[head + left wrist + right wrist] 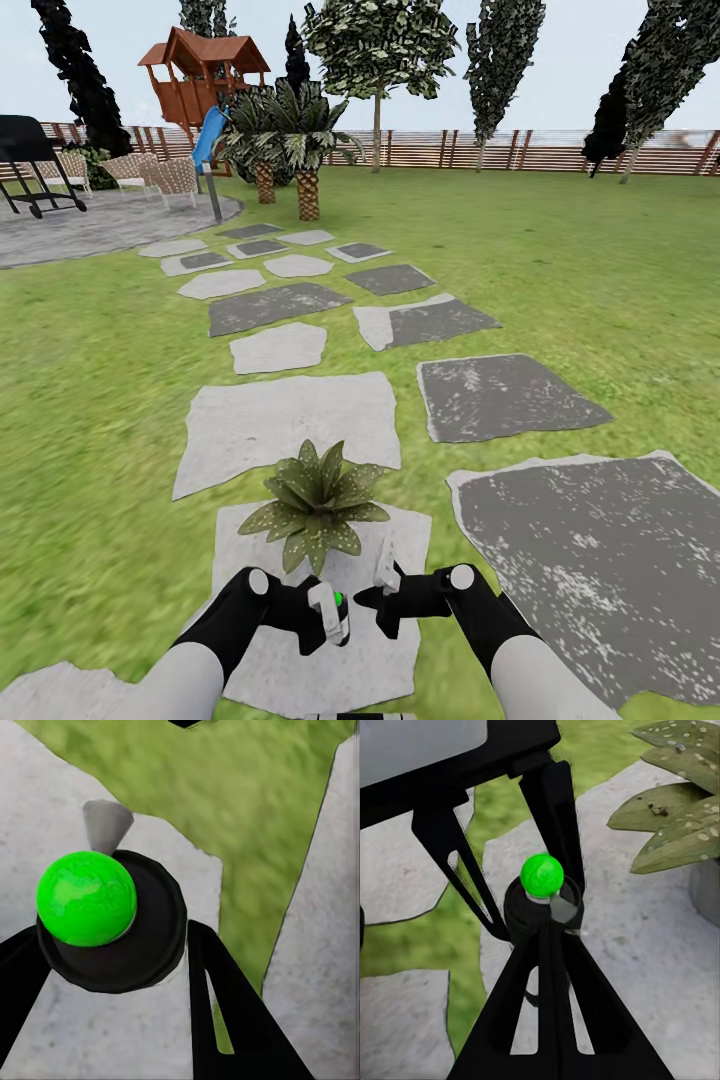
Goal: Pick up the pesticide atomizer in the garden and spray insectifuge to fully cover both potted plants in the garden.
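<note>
Garden lawn, pale stepping stone [300,430] under both arms. Left gripper [330,612] fingers clamp the pesticide atomizer [112,919], a small black bottle with green cap and grey nozzle. Potted plant [316,502] stands just beyond. Right gripper [385,580]: finger state unclear. Judgement: atomizer light, rigid, smooth; grip the body, nozzle unobstructed.

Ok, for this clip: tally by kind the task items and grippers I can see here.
Potted plant: 1
Pesticide atomizer, dark with a green ball on top: 1
Grippers: 2, the left gripper shut on the atomizer and the right gripper
Total: 4
</note>
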Motion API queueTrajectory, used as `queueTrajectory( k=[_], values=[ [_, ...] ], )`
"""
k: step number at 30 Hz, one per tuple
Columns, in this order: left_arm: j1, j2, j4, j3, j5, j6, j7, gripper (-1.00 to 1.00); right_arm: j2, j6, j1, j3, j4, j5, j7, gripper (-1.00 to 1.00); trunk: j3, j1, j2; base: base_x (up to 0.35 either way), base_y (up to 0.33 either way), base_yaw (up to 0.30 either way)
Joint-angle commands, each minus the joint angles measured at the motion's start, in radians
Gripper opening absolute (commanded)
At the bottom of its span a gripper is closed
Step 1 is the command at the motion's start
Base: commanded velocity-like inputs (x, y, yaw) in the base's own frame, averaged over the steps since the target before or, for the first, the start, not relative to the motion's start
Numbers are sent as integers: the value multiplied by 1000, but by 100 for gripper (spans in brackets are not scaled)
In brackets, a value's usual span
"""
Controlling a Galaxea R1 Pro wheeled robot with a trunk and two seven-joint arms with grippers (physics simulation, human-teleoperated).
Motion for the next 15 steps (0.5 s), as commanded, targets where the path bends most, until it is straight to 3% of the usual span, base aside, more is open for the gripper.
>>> queueTrajectory(
  k=[1, 15],
  values=[
    [-1, -1, 3, 9, -10, -10, -3, -100, 1, -4, -1, -8, -1, 9, 5, -100, -1, 0, 0, 0, 0, 0],
    [0, -10, 34, 9, -10, -24, -4, -100, 1, -4, -1, -9, -1, 9, 6, -100, -1, 0, 0, 0, 0, 0]
  ],
)
